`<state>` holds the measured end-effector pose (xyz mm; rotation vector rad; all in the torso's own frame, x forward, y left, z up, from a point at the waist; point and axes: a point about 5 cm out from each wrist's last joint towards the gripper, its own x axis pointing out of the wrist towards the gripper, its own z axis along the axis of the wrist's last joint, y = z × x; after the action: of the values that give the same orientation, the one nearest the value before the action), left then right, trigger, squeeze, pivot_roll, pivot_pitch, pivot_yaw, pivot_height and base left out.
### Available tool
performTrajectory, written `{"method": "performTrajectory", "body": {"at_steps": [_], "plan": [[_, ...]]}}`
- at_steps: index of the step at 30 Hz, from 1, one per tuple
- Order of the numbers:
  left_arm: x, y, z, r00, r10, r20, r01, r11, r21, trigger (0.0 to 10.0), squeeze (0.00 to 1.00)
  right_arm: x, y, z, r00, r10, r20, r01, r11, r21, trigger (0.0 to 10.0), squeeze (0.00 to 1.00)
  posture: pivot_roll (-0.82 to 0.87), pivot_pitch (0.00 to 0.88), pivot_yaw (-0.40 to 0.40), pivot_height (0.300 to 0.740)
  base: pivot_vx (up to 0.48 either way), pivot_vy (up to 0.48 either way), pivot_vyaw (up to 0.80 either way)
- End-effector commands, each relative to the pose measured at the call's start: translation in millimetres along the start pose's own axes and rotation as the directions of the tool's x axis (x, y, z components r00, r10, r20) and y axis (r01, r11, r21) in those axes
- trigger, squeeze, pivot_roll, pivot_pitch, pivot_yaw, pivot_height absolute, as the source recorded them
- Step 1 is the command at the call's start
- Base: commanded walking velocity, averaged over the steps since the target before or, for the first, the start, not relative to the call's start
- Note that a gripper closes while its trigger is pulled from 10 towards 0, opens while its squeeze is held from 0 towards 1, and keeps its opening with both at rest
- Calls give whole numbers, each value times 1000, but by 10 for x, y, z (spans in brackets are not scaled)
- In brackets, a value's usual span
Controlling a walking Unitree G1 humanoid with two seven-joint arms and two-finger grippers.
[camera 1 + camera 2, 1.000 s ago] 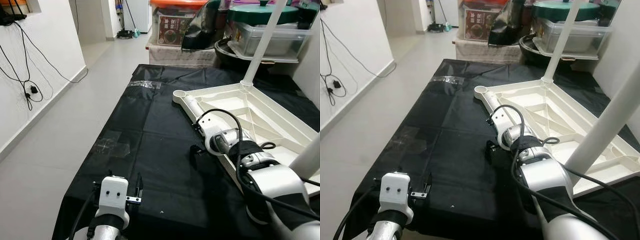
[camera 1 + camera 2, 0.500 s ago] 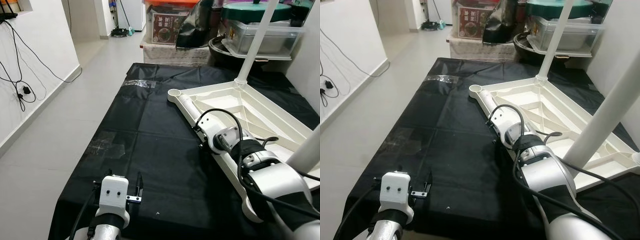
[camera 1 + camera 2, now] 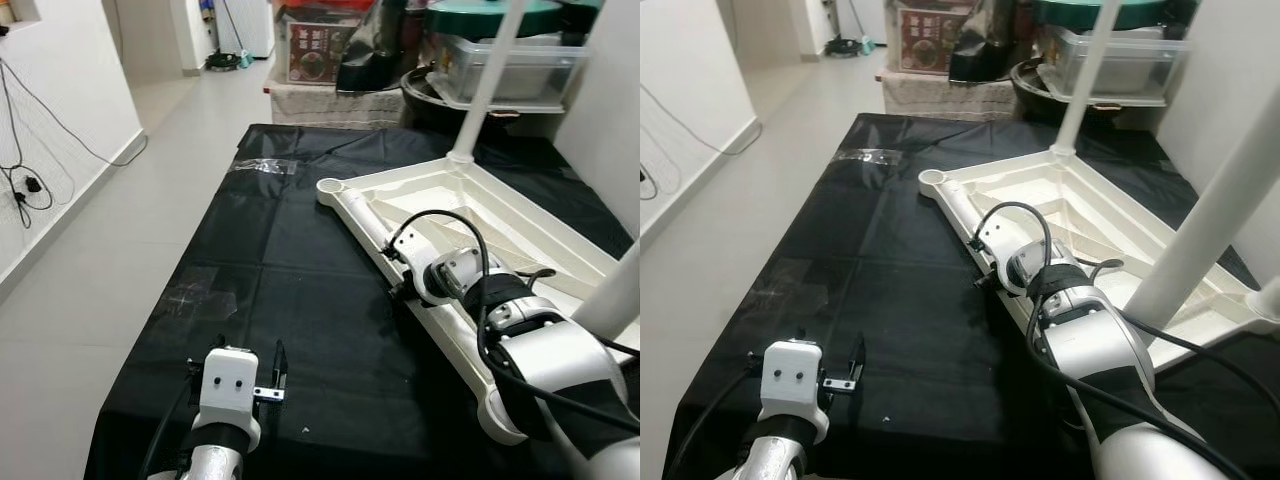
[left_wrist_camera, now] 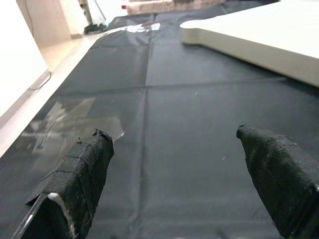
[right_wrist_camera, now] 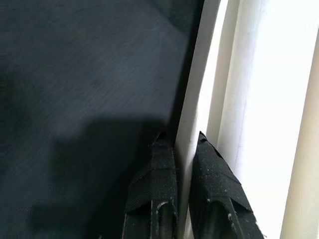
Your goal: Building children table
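White table top [image 3: 520, 225] rim — pinched inside the right gripper [image 5: 182, 149].

The white plastic children's table [image 3: 500, 225] lies upside down on the black-covered counter [image 3: 290, 270], ribbed underside facing up, with white legs [image 3: 487, 75] standing upright from its corners.

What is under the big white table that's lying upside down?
The white table top lies upside down on a black sheet that spreads out around it. The right gripper pinches the table's rim. What is beneath the sheet is hidden.
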<state>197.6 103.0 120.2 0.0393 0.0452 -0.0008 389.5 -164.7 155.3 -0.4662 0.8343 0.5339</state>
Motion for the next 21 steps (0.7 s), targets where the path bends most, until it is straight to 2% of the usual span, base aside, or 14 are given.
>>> {"method": "performTrajectory", "body": {"at_steps": [1,2,4,6,7,8,9,11,14,15,16,20,21], "plan": [[1,-81,8,1000,4,-7,-4,999,-44,10000,0,45,154,97,992,124,7,-122,979,-165,0,0,5,58,-67,740,0,0,0],[1,-81,8,1000,4,-7,-4,999,-44,10000,0,45,154,97,992,124,7,-122,979,-165,0,0,5,58,-67,740,0,0,0],[17,-75,8,1000,5,-4,-5,999,-41,10000,0,2,212,125,958,286,-7,-273,908,-318,0,0,5,47,-68,740,0,0,0],[17,-75,8,1000,5,-4,-5,999,-41,10000,0,2,212,125,958,286,-7,-273,908,-318,0,0,5,47,-68,740,0,0,0],[22,-73,8,1000,5,-2,-5,999,-40,10000,0,-20,223,111,940,339,-29,-325,870,-371,0,0,5,47,-68,740,0,0,0],[22,-73,8,1000,5,-2,-5,999,-40,10000,0,-20,223,111,940,339,-29,-325,870,-371,0,0,5,47,-68,740,0,0,0],[24,-72,8,1000,5,-2,-5,999,-39,10000,0,-44,213,72,925,374,-61,-363,827,-430,0,0,5,47,-68,740,0,0,0],[24,-72,8,1000,5,-2,-5,999,-39,10000,0,-44,213,72,925,374,-61,-363,827,-430,0,0,5,47,-68,740,0,0,0],[26,-66,3,1000,3,-1,-3,999,-34,10000,0,-119,152,-99,880,441,-179,-464,711,-529,0,0,9,38,-65,740,0,0,0],[26,-66,3,1000,3,-1,-3,999,-34,10000,0,-119,152,-99,880,441,-179,-464,711,-529,0,0,9,38,-65,740,0,0,0],[24,-64,1,1000,3,-1,-3,999,-32,10000,0,-140,123,-174,866,451,-218,-492,685,-537,0,0,10,33,-60,740,0,0,0],[24,-64,1,1000,3,-1,-3,999,-32,10000,0,-140,123,-174,866,451,-218,-492,685,-537,0,0,10,33,-60,740,0,0,0],[23,-63,-1,1000,2,-1,-2,1000,-31,10000,0,-155,103,-221,856,457,-243,-511,669,-540,0,0,10,33,-60,740,0,0,0]]}}
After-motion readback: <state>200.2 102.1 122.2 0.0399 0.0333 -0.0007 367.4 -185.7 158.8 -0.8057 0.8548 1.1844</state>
